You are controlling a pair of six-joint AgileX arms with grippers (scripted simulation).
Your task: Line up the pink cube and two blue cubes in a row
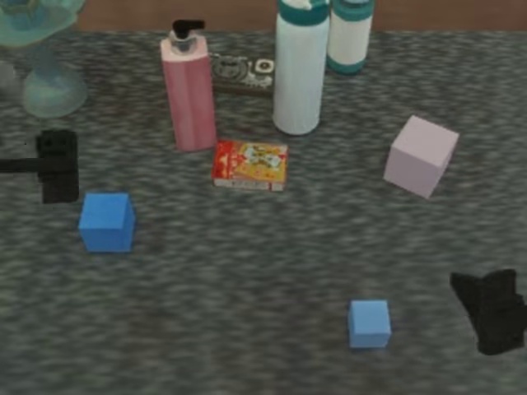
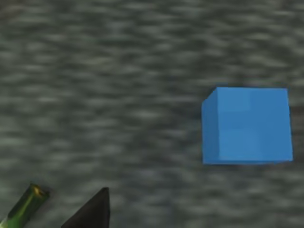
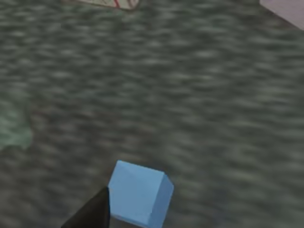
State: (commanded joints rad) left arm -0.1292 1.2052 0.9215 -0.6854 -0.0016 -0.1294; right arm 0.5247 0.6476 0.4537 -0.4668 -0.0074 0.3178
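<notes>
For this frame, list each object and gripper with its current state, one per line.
pink cube: on the table, right side, ungrasped
medium blue cube: left side, ungrasped, near the left gripper
small light-blue cube: front right, ungrasped, near the right gripper
pink pump bottle: upright
white bottle: upright
red card box: lying flat

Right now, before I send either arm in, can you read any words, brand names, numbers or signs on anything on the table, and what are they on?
Nothing can be read.
Red and yellow box: printed artwork, any lettering too blurred to read.
Pink pump bottle, two white bottles: no label visible.
Pink cube, medium blue cube, small light blue cube: plain faces.
Small dark and silver object behind the bottles: no text discernible.
</notes>
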